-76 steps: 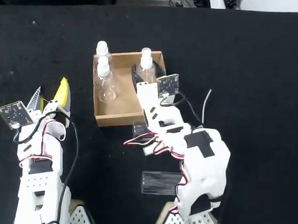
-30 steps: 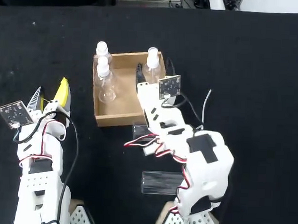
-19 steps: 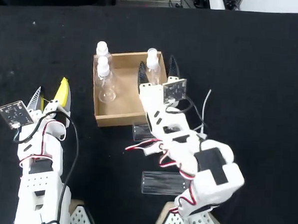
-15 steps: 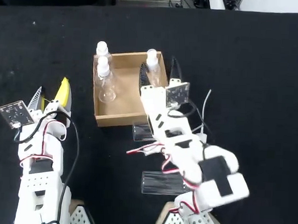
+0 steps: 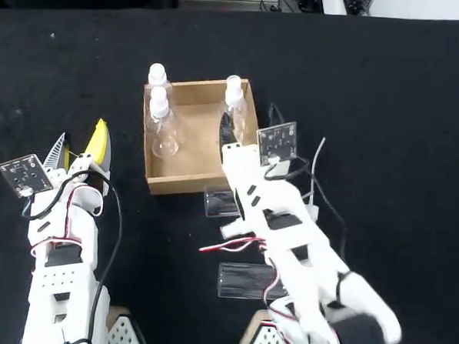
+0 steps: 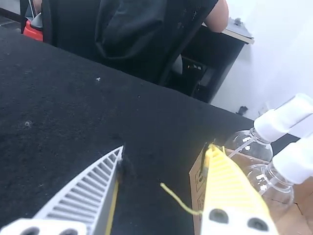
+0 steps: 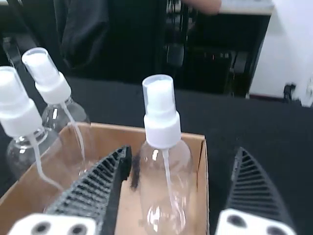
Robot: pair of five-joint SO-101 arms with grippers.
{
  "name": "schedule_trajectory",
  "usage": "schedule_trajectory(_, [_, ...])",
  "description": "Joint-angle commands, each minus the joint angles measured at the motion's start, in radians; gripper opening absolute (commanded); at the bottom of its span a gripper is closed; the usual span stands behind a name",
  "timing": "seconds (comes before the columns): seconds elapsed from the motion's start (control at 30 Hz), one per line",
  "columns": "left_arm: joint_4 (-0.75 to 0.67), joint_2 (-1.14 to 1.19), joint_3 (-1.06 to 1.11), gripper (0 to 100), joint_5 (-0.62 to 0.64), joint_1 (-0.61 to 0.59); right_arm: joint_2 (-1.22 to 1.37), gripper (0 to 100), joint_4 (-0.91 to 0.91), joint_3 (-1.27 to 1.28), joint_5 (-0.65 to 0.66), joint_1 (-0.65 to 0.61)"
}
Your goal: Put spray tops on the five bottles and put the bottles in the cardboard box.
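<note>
The left gripper sits over the left part of the table, toward its near edge. Its fingers are apart, one grey and one yellow, with nothing between them and only bare black tabletop under them. In the left wrist view the same gripper points past the near left corner of the cardboard box.

The cardboard box stands open near the middle of the table. A corner bottle stands upright at its far left corner, and a second bottle is just in front of it, also against the left wall. Each wears a white spray top. A third bottle, capped the same way, stands upright against the right wall at the far right corner.

The right gripper is at that right wall with its black fingers spread wide, one inside the box and one outside it. In the right wrist view the third bottle stands just beyond the fingertips, unheld, between the lines of the two fingers.

A clear case lies just in front of the box's near wall, partly under the right arm. Another clear case lies closer to the table's near edge. A white cable lies to the right of the arm.
</note>
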Motion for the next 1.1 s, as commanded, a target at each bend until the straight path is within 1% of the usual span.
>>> schedule_trajectory(0.0, [-0.005,0.003,0.024,24,-0.008,0.007,-0.180,16.3,0.219,0.001,-0.002,0.051])
schedule_trajectory(0.1, [-0.005,0.003,0.024,24,-0.008,0.007,-0.298,0.4,0.397,-0.019,-0.002,0.110])
schedule_trajectory(0.17, [-0.003,0.003,0.024,24,-0.008,0.007,-0.348,4.1,0.514,-0.048,-0.003,0.132])
schedule_trajectory(0.27, [-0.002,0.003,0.024,24,-0.008,0.007,-0.343,0.8,0.667,-0.125,-0.005,0.123])
schedule_trajectory(0.37, [0.000,0.003,0.024,24,-0.008,0.008,-0.274,1.1,0.743,-0.197,-0.044,0.097])
schedule_trajectory(0.5, [0.002,0.003,0.024,24,-0.008,0.008,-0.163,1.0,0.733,-0.265,-0.130,0.097])
schedule_trajectory(0.57, [0.002,0.003,0.024,24,-0.008,0.008,-0.124,1.0,0.723,-0.285,-0.147,0.095])
schedule_trajectory(0.87, [0.002,0.003,0.024,24,-0.008,0.008,-0.025,1.1,0.721,-0.325,-0.141,0.035])
schedule_trajectory(1.07, [0.002,0.003,0.024,24,-0.008,0.008,0.079,1.1,0.617,-0.341,-0.141,0.038])
